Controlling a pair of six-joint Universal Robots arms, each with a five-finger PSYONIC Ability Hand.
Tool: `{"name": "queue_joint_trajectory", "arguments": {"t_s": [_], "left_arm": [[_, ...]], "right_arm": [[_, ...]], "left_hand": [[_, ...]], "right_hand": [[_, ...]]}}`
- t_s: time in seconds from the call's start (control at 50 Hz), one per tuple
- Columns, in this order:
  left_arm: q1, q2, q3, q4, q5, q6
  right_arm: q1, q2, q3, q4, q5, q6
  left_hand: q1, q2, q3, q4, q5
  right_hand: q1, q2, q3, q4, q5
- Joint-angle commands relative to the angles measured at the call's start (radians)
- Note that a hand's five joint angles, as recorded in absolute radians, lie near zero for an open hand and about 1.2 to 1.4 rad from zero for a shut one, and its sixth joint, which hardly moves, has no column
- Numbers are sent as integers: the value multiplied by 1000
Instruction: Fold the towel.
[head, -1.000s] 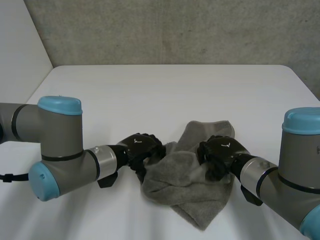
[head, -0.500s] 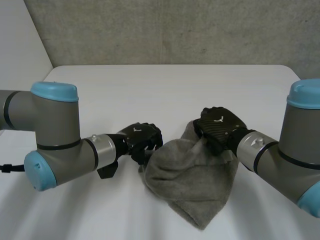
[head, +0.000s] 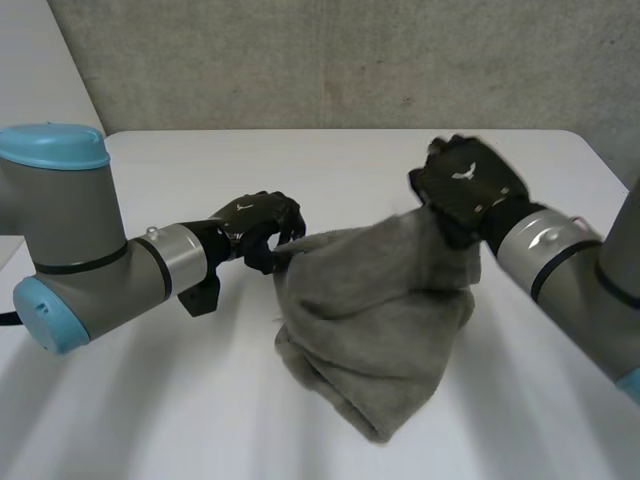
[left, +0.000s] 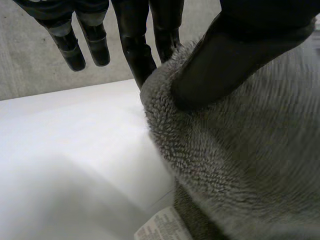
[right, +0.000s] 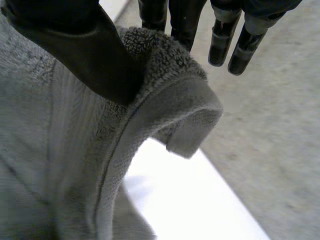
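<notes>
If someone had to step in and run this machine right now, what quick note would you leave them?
Left hand: shut, pinching the upper edge of the grey terry-cloth towel between thumb and fingers.
Right hand: shut on the towel's other upper end, at a corner, held higher.
Towel: hangs bunched between the hands, its lower end on the white table.
Done: towel gripped at both ends and held up.
Left: spread it out flat, then fold it.

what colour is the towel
The towel is plain grey; the head view shows it best.
</notes>
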Motion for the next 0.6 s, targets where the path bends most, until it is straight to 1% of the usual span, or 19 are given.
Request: {"name": "queue_joint_trajectory", "arguments": {"t_s": [0.02, 0.1, 0.14, 0.16, 0.18, 0.2, 0.22, 0.24, 0.26, 0.3, 0.38, 0.42, 0.44, 0.46, 0.48, 0.52, 0.54, 0.58, 0.6], "left_arm": [[10, 18, 33, 12, -3, -8], [11, -9, 122, 52, -19, -7], [25, -38, 230, 109, -74, -5], [25, -38, 231, 109, -74, -5], [36, -34, 278, 139, -116, -4], [36, -34, 278, 139, -117, -4], [39, -14, 316, 168, -155, -5], [39, 26, 340, 202, -186, -10], [39, 26, 340, 202, -186, -10], [28, 144, 345, 273, -200, -15], [28, 260, 291, 302, -180, -19], [28, 304, 236, 307, -158, -19], [28, 337, 172, 310, -139, -19], [27, 366, 104, 310, -119, -18], [27, 367, 104, 310, -118, -18], [25, 388, 33, 310, -106, -18], [25, 399, -38, 313, -102, -12], [25, 400, -116, 314, -102, -4], [22, 399, -189, 316, -100, -2]], "right_arm": [[54, 37, -43, -3, -46, -7], [80, 133, -192, -129, -40, -14], [81, 153, -256, -193, -36, -28], [81, 154, -257, -194, -36, -28], [83, 158, -310, -280, -27, -40], [84, 149, -353, -380, -7, -44], [84, 149, -354, -381, -6, -44], [86, 123, -379, -484, 21, -42], [81, 84, -384, -584, 48, -31], [80, 44, -377, -656, 59, -15], [74, -14, -329, -692, 47, 47], [46, -56, -244, -675, -21, 108], [46, -56, -243, -675, -22, 108], [17, -75, -184, -662, -73, 130], [17, -75, -183, -661, -74, 130], [-43, -87, -54, -646, -188, 151], [-43, -87, -53, -646, -189, 151], [-78, -80, 65, -643, -276, 148], [-78, -79, 65, -643, -276, 148]], "left_hand": [[80, 96, -45, -56, 60], [80, 96, -45, -56, 60], [80, 96, -45, -56, 60], [80, 96, -45, -56, 60], [80, 96, -45, -56, 60], [80, 96, -45, -56, 60], [80, 96, -45, -56, 60], [80, 96, -45, -56, 60], [80, 96, -45, -56, 60], [80, 96, -45, -56, 60], [80, 96, -45, -56, 60], [80, 96, -45, -56, 60], [80, 96, -45, -56, 60], [80, 96, -45, -56, 60], [80, 96, -45, -56, 60], [80, 96, -45, -56, 60], [80, 96, -45, -56, 60], [80, 96, -45, -56, 60], [80, 96, -45, -56, 60]], "right_hand": [[79, 107, -33, -53, 78], [79, 107, -33, -53, 78], [79, 107, -33, -53, 78], [79, 107, -33, -53, 78], [79, 107, -33, -53, 78], [79, 107, -33, -53, 78], [79, 107, -33, -53, 78], [79, 107, -33, -53, 78], [79, 107, -33, -53, 78], [79, 107, -33, -53, 78], [79, 107, -33, -53, 78], [79, 107, -33, -53, 78], [79, 107, -33, -53, 78], [79, 107, -33, -53, 78], [79, 107, -33, -53, 78], [79, 107, -33, -53, 78], [79, 107, -33, -53, 78], [79, 107, -33, -53, 78], [79, 107, -33, -53, 78]]}}
